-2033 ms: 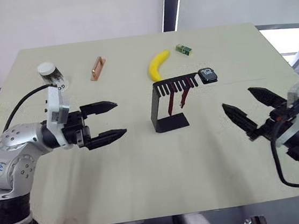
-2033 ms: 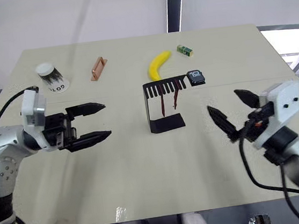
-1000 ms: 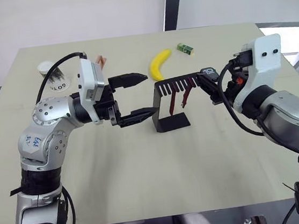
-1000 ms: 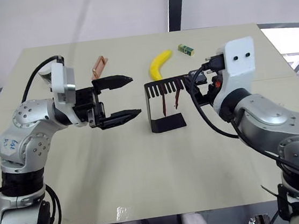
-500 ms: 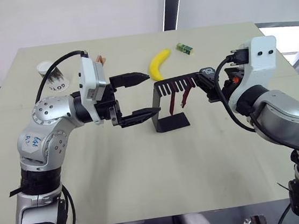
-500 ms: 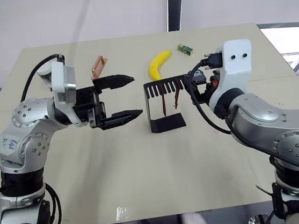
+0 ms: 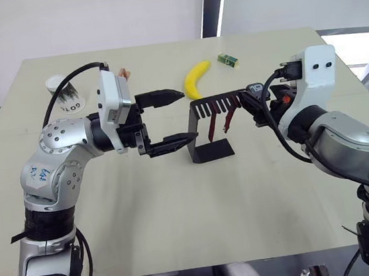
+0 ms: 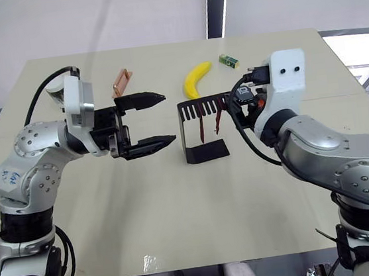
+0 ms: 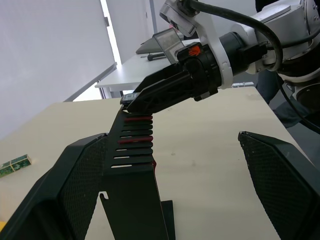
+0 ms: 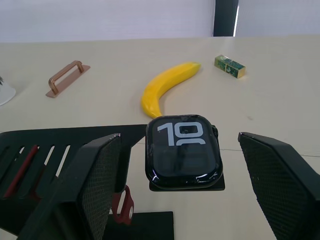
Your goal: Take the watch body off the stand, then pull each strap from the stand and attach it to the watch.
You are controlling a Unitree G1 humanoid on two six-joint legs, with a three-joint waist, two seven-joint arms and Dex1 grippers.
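Note:
The black stand point(image 7: 191, 132) is upright at mid-table, its slotted arm pointing right. On the ring end of that arm rests the watch body point(image 10: 183, 152), whose dark face shows "10". Two maroon straps point(image 7: 212, 121) point(image 7: 227, 116) hang from the slots. My right gripper point(image 10: 180, 135) is open, with one finger on each side of the watch body and not closed on it; it also appears at the arm's right end point(image 7: 255, 100). My left gripper point(image 7: 188, 115) is open too, its tips just left of the stand's upright.
A banana point(image 7: 196, 78) and a small green box point(image 7: 227, 58) lie behind the stand. A copper-coloured bar point(image 8: 121, 83) and a white-lidded jar point(image 7: 61, 92) sit at the back left. The near half of the table is bare.
Both arms came in from the table's sides to the stand. In the last half second my right gripper edged closer around the watch body; the left one held still.

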